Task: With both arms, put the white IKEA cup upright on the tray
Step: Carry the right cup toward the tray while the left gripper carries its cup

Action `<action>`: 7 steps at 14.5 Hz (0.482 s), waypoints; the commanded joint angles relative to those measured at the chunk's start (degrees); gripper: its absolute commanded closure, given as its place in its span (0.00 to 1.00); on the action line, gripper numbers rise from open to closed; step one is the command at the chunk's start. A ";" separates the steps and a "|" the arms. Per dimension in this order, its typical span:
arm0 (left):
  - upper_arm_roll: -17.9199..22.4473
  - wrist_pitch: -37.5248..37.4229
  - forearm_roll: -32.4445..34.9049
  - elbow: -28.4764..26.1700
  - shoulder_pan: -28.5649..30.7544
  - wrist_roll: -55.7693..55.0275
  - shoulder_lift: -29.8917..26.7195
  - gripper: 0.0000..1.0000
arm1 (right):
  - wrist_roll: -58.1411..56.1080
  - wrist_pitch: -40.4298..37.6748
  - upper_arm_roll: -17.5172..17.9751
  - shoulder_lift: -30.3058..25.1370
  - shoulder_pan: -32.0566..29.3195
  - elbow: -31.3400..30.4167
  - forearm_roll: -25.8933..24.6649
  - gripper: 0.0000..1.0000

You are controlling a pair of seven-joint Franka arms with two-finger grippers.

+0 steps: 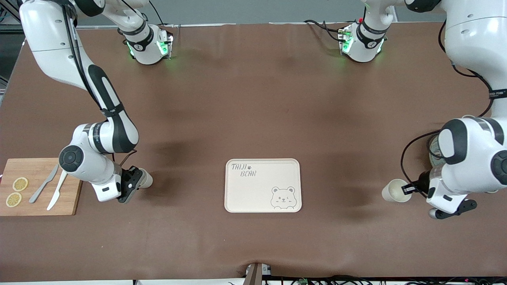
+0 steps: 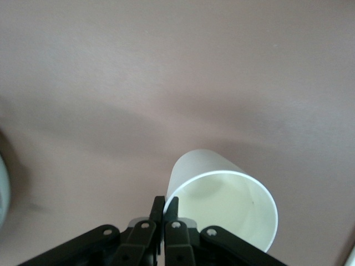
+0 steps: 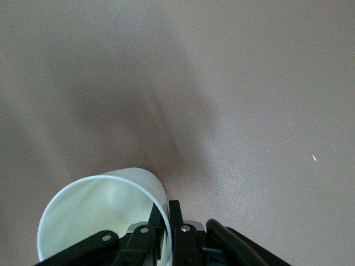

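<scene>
While both big white arms lean low over the brown desk (image 1: 253, 99), 1 at each end, the cream tray (image 1: 263, 185) lies flat between them, nothing on it yet. At the right arm's end a wooden cutting board (image 1: 39, 187) carries 2 lemon slices (image 1: 16, 191) and 2 pale utensils (image 1: 50, 189).

There are 2 white cups here, 1 per arm, each upright rather than tipped. The left pincer (image 1: 410, 188) is clamped on the rim of its cup (image 1: 396, 190), whose mouth shows pale, facing up; the left wrist view has the fingers (image 2: 165, 210) pinching the cup's (image 2: 227, 205) wall. The right pincer (image 1: 134, 183) is closing on the rim of the other cup (image 1: 145, 178), seen clearly in the right wrist view (image 3: 100, 216).

Each cup sits well apart from the tray, which lies toward the desk's middle from either pincer, about equally reachable. I'd judge the carry inward and the setting down are what remain.
</scene>
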 commanded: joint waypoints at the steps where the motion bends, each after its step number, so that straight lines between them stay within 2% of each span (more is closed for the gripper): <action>1: 0.21 -1.85 -0.34 -0.83 -2.41 -5.40 -1.72 1.00 | -0.08 -1.20 0.31 0.22 -0.46 0.24 2.77 1.00; 5: -0.83 -1.94 -0.87 -0.83 -6.28 -14.71 -1.80 1.00 | 3.33 -2.25 0.31 -0.22 -0.37 0.51 3.21 1.00; 7: -3.03 -1.94 -1.92 -0.83 -6.73 -20.07 -1.63 1.00 | 7.98 -6.89 0.31 -0.57 -0.28 2.34 3.21 1.00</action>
